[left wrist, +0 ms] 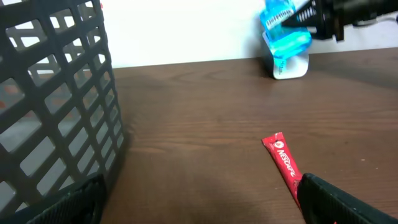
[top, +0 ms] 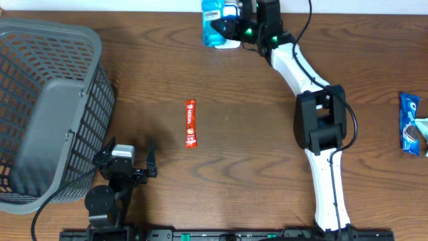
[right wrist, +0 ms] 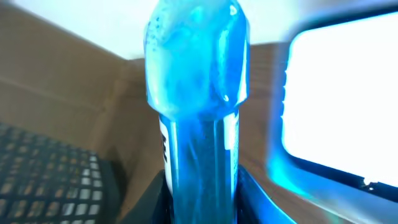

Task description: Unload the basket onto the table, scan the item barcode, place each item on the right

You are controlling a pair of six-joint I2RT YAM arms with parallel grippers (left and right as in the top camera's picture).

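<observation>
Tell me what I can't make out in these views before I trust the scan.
Barcode on the blue bottle: right wrist view blurred, overhead too small.
Cookie pack: cut off by overhead's right edge.
Red sachet: lower end hidden behind the left claw's finger, left wrist view.

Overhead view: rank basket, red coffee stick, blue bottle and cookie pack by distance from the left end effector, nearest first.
From the left end effector:
1. Basket, close beside it on the left.
2. Red coffee stick, mid-table, ahead and to the right.
3. Blue bottle, at the table's far edge.
4. Cookie pack, at the table's right edge.
</observation>
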